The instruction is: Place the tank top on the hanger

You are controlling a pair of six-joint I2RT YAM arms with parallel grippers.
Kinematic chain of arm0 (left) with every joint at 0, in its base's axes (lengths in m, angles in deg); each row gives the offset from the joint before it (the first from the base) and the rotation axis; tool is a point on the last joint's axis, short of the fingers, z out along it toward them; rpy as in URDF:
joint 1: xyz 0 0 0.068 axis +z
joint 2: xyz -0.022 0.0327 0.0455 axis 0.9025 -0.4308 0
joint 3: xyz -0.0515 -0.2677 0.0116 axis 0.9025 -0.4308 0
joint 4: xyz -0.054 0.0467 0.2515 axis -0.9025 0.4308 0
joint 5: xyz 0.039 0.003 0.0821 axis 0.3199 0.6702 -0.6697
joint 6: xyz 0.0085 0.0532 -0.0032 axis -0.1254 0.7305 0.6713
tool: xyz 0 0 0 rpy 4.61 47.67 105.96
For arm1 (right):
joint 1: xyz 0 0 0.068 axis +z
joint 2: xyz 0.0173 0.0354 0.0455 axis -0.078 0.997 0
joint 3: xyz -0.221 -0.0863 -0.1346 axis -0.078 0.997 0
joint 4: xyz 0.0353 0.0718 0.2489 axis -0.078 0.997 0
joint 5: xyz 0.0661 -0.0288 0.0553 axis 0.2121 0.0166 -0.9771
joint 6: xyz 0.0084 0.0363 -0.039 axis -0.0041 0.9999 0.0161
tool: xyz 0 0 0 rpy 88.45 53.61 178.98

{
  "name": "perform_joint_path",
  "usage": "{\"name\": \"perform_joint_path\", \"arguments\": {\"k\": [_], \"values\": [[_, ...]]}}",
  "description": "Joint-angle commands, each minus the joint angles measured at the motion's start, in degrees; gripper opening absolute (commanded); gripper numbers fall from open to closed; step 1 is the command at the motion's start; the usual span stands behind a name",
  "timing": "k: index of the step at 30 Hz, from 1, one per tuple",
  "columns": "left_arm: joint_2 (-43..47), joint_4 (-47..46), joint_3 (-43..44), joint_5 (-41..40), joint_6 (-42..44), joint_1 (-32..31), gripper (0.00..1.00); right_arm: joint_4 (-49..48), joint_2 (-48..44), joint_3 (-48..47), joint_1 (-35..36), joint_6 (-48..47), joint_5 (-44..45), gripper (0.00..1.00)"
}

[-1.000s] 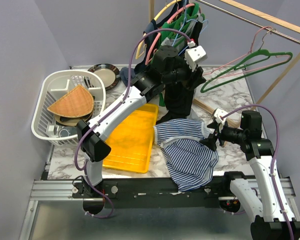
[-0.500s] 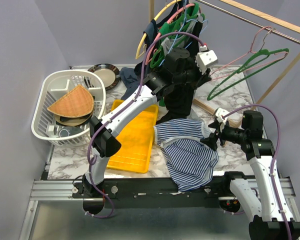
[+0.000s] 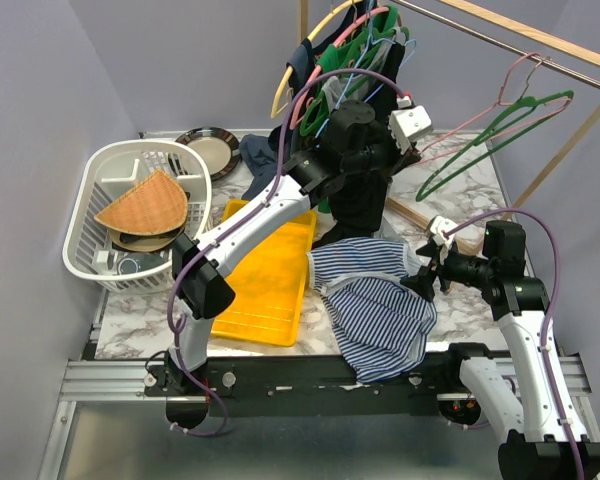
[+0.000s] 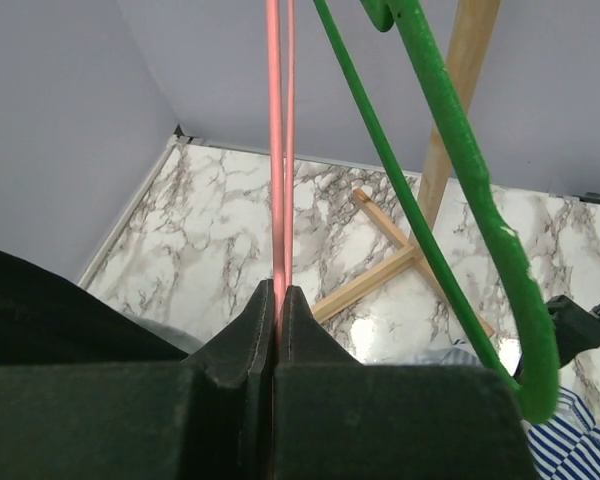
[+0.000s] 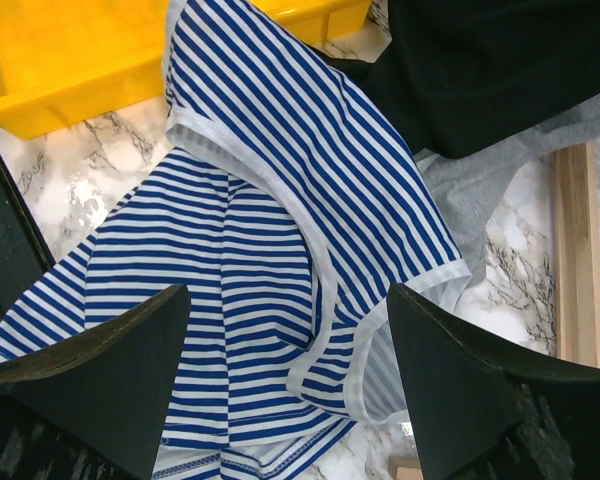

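Note:
The striped navy-and-white tank top [image 3: 375, 300] lies crumpled on the marble table near the front edge, its white-edged straps showing in the right wrist view [image 5: 280, 200]. My right gripper [image 3: 425, 270] hovers just above it, open [image 5: 288, 300], with nothing between its fingers. The pale-pink hanger [image 3: 502, 92] hangs by its hook from the metal rod at the right. My left gripper [image 3: 417, 140] is raised beside it and is shut on its thin pink wire [image 4: 278, 150], which rises straight out from between the closed jaws [image 4: 278, 295].
A dark green hanger [image 3: 490, 135] hangs next to the pink one, close to my left fingers [image 4: 450, 170]. A black garment [image 3: 365, 210] hangs behind the tank top. A yellow tray [image 3: 265, 275], a white dish basket [image 3: 90, 220] and a plate [image 3: 208, 150] stand on the left.
My left arm swung right toward the hanging hangers and its jaws closed on the pink wire. The green hanger shifted a little. The right arm has not moved.

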Motion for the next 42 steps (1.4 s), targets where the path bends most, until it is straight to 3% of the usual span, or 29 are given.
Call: {"name": "perform_joint_path", "arguments": {"k": [1, 5, 19, 31, 42], "values": [[6.72, -9.97, -6.61, -0.82, -3.92, -0.34, 0.0, 1.43, -0.01, -0.18, -0.61, -0.56, -1.42, 0.88], [9.79, -16.3, -10.75, -0.56, -7.43, -0.16, 0.0, 1.43, -0.19, -0.09, -0.7, -0.56, -1.5, 0.88], [13.75, -24.31, -19.89, -0.91, -11.39, 0.72, 0.0, 1.69, -0.36, -0.09, -1.14, -0.74, -1.94, 0.88], [25.34, -23.08, -34.91, -5.12, -9.2, 3.88, 0.0, 3.18, -0.71, -0.44, -1.4, -2.41, -3.61, 0.88], [41.6, -10.44, -48.1, -10.13, -4.8, 4.94, 0.0, 6.17, -0.89, -0.61, -1.49, -7.06, -7.21, 0.89]]}}
